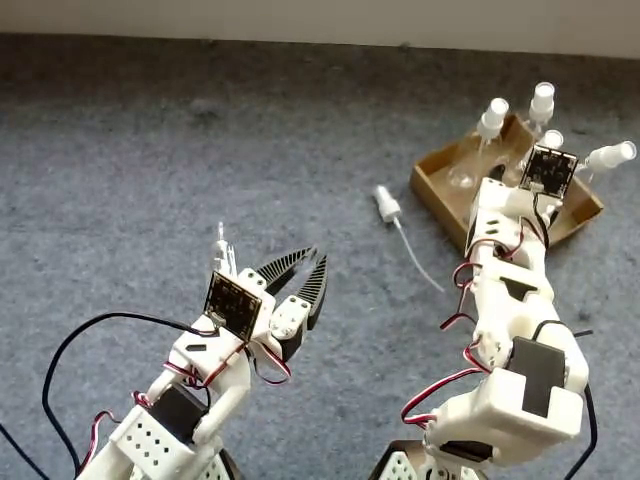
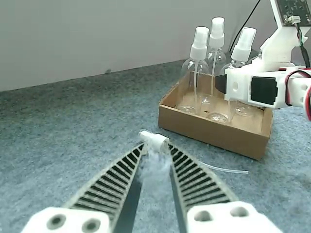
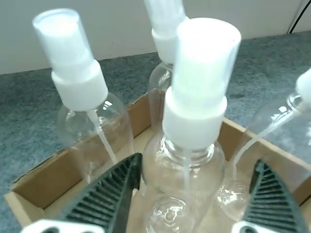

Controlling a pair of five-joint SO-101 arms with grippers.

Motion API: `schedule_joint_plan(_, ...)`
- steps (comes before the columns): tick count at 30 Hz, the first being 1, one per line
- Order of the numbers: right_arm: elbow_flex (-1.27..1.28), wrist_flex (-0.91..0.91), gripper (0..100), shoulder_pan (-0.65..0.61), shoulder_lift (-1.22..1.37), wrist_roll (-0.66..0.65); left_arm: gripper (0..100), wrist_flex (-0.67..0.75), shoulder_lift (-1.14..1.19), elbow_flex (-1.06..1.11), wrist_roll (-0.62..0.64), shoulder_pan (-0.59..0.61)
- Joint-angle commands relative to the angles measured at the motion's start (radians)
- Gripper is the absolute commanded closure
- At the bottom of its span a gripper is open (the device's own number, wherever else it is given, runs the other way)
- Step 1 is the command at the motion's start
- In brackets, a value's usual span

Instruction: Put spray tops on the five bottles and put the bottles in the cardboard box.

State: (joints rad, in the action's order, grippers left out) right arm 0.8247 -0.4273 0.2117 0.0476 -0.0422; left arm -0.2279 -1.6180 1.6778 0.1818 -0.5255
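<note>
A loose spray top with a long thin tube lies on the carpet left of the cardboard box. My left gripper is open, low over the carpet, its fingertips just short of that spray top. In the high view the left gripper sits a hand's width from it. A clear bottle without a top seems to stand beside the left arm. My right gripper is open inside the box, with a capped bottle between its fingers, which do not touch it. Several capped bottles stand in the box.
The right arm stretches from the front edge over the box's near side. Grey carpet covers the table, with open room left of and behind the spray top. A pale wall runs along the far edge.
</note>
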Motion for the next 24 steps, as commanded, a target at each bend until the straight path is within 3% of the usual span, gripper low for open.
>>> schedule_joint_plan(1, -0.059, -0.016, 68.7, -0.007, -0.021, -0.041, 99, 0.017, -0.004, 0.025, 0.008, 0.016)
schedule_joint_plan(24, -0.056, -0.015, 68.4, -0.008, -0.111, -0.041, 99, 0.017, -0.004, 0.025, 0.008, 0.016)
